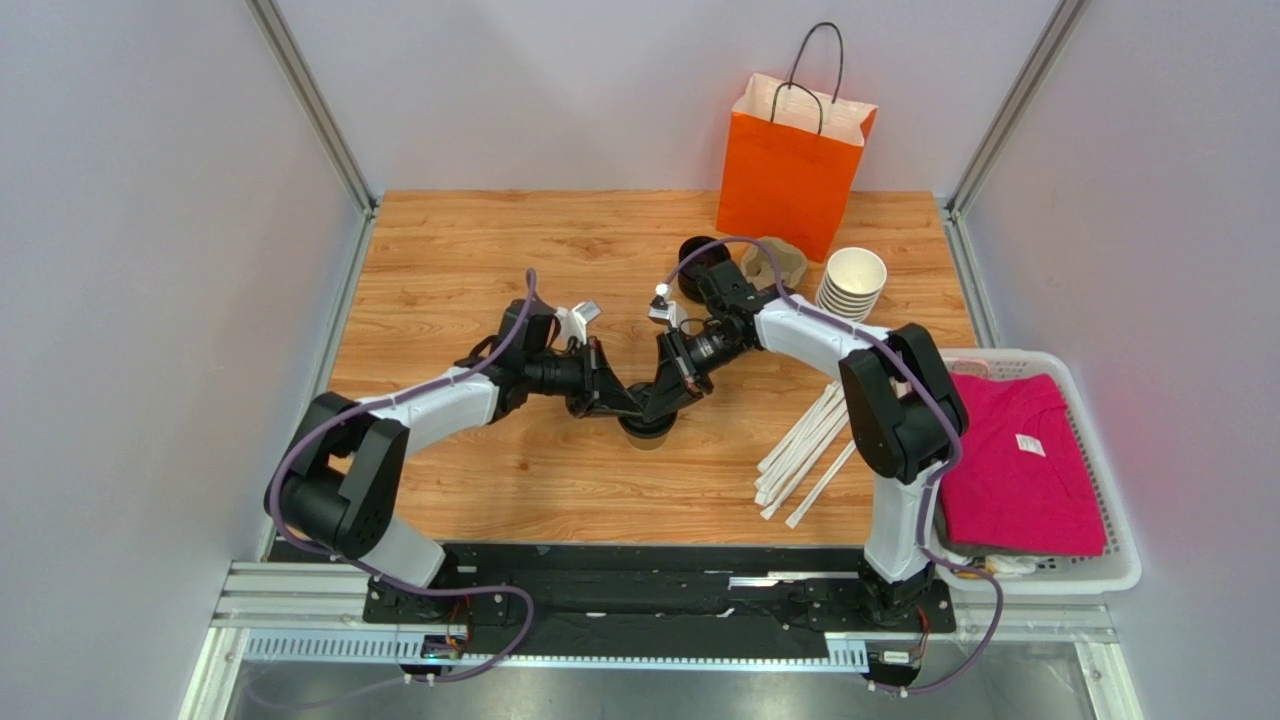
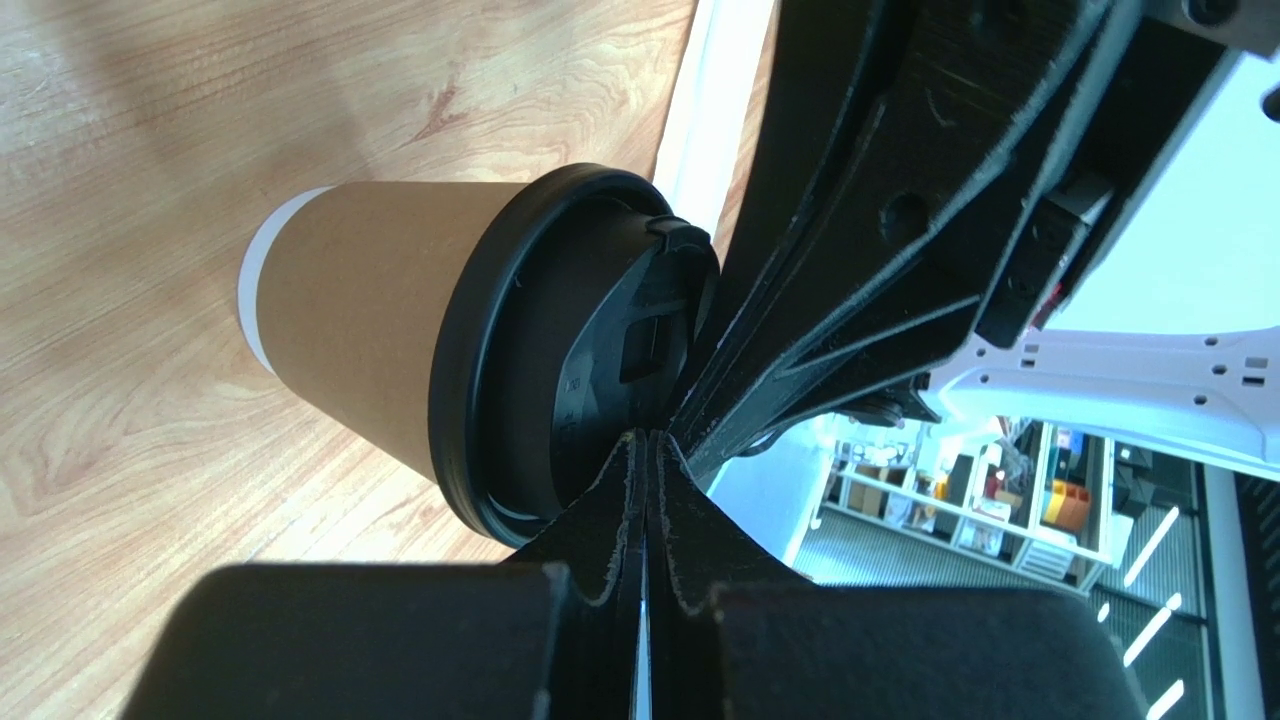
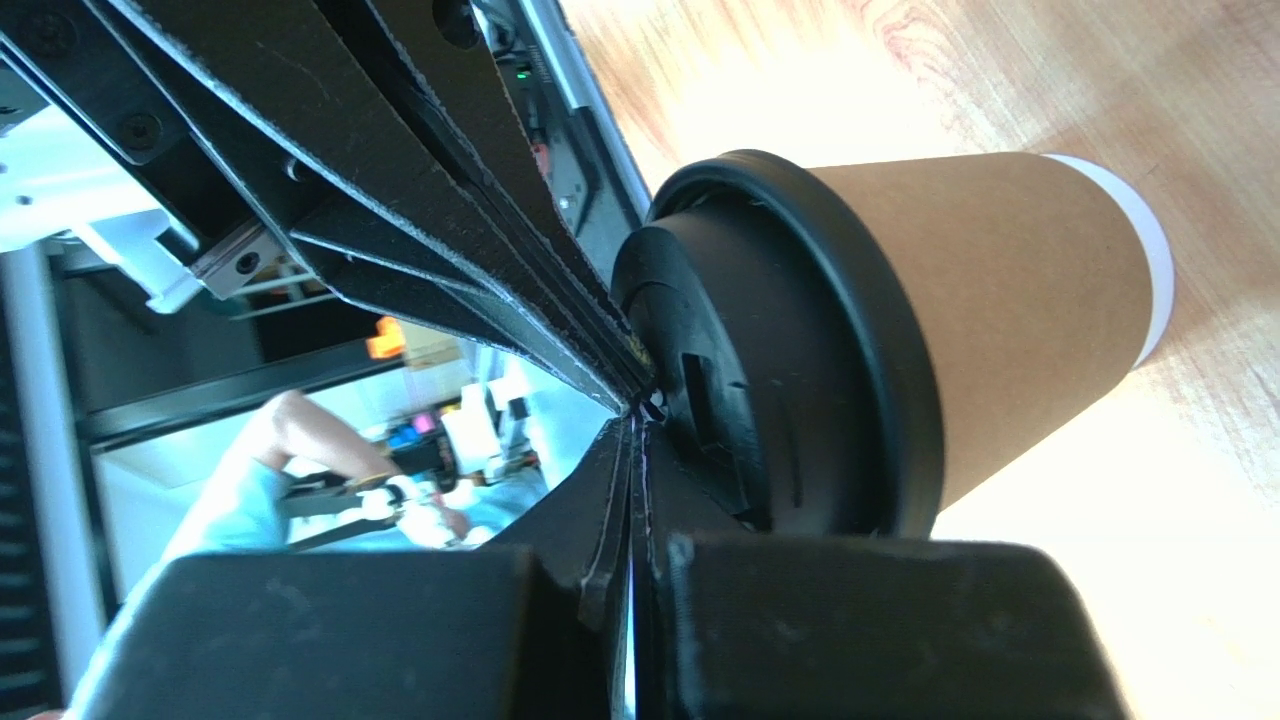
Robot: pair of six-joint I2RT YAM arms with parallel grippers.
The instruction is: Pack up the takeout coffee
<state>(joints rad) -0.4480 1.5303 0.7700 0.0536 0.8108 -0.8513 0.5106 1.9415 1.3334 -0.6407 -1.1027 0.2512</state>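
Note:
The takeout coffee, a tan-brown paper cup (image 1: 649,435) with a black lid, stands upright in the middle of the table. Both arms meet over it. My left gripper (image 1: 619,404) is shut and empty, its tips resting on the top of the lid. My right gripper (image 1: 670,393) is also shut and empty, with its tips on the lid from the other side. The left wrist view shows the cup (image 2: 368,308), its lid (image 2: 504,368) and my closed left gripper (image 2: 649,438). The right wrist view shows the cup (image 3: 1022,300), the lid (image 3: 819,360) and my closed right gripper (image 3: 637,414).
An orange paper bag (image 1: 792,143) stands at the back. A stack of lidless cups (image 1: 852,281) and a stack of black lids (image 1: 696,252) sit before it. White straws (image 1: 804,447) lie right of the cup. A white basket (image 1: 1107,558) with pink cloth is at the right edge.

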